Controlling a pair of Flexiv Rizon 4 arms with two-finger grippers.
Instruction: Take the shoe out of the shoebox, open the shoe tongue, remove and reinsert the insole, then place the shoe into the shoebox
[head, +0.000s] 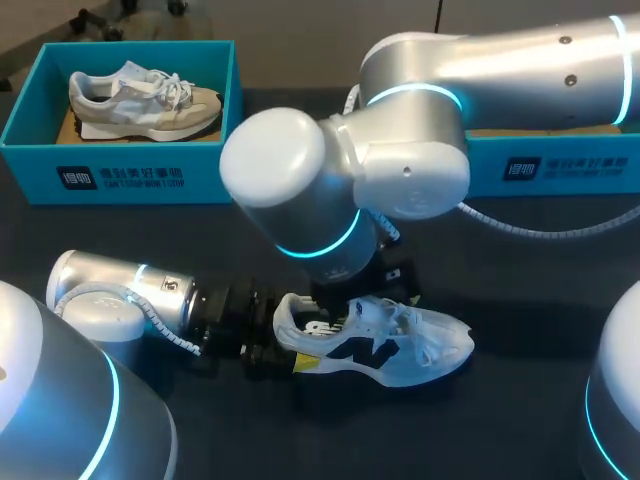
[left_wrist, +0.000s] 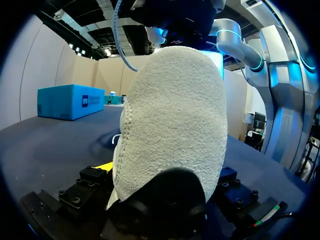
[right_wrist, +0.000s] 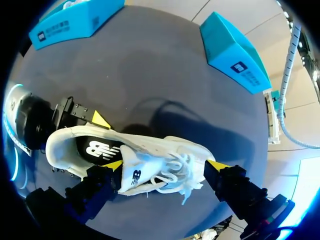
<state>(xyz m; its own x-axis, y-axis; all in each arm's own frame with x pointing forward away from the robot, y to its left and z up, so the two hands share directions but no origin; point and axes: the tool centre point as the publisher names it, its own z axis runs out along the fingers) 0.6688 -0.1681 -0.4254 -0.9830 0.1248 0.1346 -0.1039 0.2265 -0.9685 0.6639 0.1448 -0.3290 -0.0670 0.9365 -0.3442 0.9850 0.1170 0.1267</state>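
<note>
Far behind and to the left of the white shoe (head: 400, 345): an open teal shoebox (head: 210, 170), with a beige shoe (head: 140, 100) inside. Left of the white shoe, low over the dark table (head: 120, 225): the left arm (head: 130, 285), lying almost flat. At the heel of the white shoe: the left gripper (head: 288, 348), pressed onto the heel from both sides, one yellow tip against each flank. The white shoe itself on the table near the middle, toe to the right, well apart from the table edges that show. Straight above the white shoe: the right gripper (right_wrist: 165, 165), spread wide, one finger at the tongue (right_wrist: 132, 175), the other just beside the toe part. Behind and right of the white shoe: a second teal box (head: 560, 165), partly hidden behind the right arm (head: 500, 60). Between the white shoe and both boxes, a wide band of dark table surface.
</note>
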